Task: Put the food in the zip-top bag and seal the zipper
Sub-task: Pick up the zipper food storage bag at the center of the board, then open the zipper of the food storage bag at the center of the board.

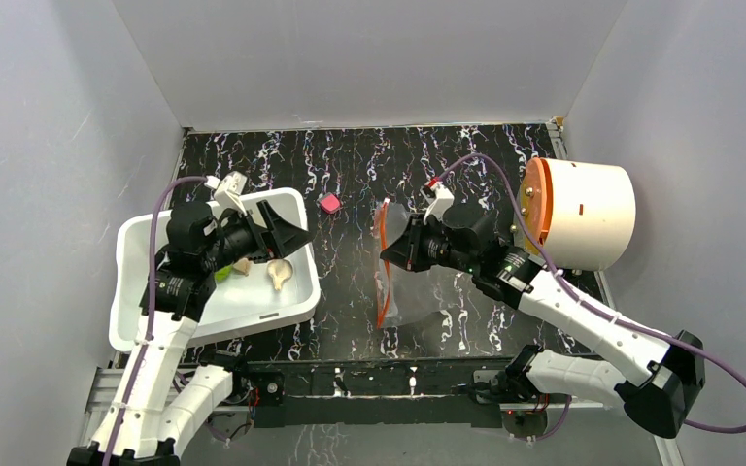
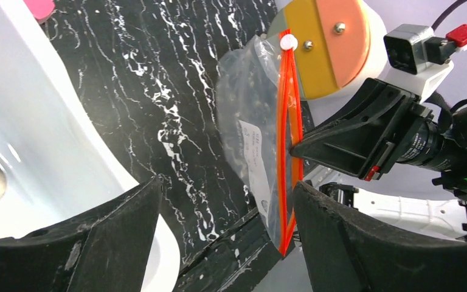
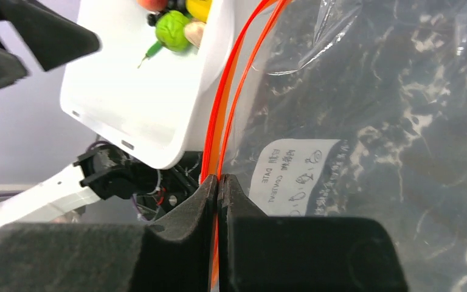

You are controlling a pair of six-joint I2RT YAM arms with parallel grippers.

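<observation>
Black marbled desk [image 1: 350,175], grey walls around it. My right gripper [image 3: 219,179] is pinched tight on the zipper [image 1: 384,291] of the zip-top bag [image 3: 371,121] near the desk's middle. My left gripper [image 2: 226,185] has its fingers apart, holding nothing, over the white bin [image 1: 136,243] at the left edge, where the food [image 1: 279,273] lies.

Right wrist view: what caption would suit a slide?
Right gripper shut on the orange-red zipper of a clear zip-top bag, toy food in the white bin beyond.
</observation>
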